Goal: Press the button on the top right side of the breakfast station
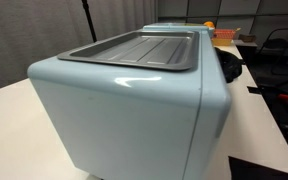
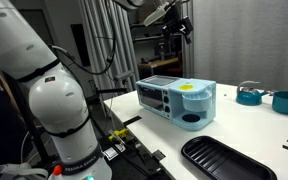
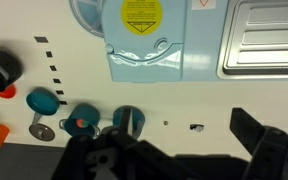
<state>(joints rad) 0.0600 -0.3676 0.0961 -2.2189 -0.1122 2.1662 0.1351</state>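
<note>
Breakfast station [image 2: 177,102]: on the white table [image 2: 239,122], well below your gripper [image 2: 178,22].
Fingers [image 3: 269,150]: spread wide, holding nothing.
Bearing: in the wrist view, the station lies beyond your fingertips, toward the top edge.
Long axis: runs across the wrist view, with the griddle tray [image 3: 264,40] at the right end.
Button: not discernible.

The station [image 1: 134,110] runs off the bottom edge in an exterior view. In the wrist view the tray [image 3: 269,35] is cut at right; the gripper [image 3: 174,152] is blurred.
</note>
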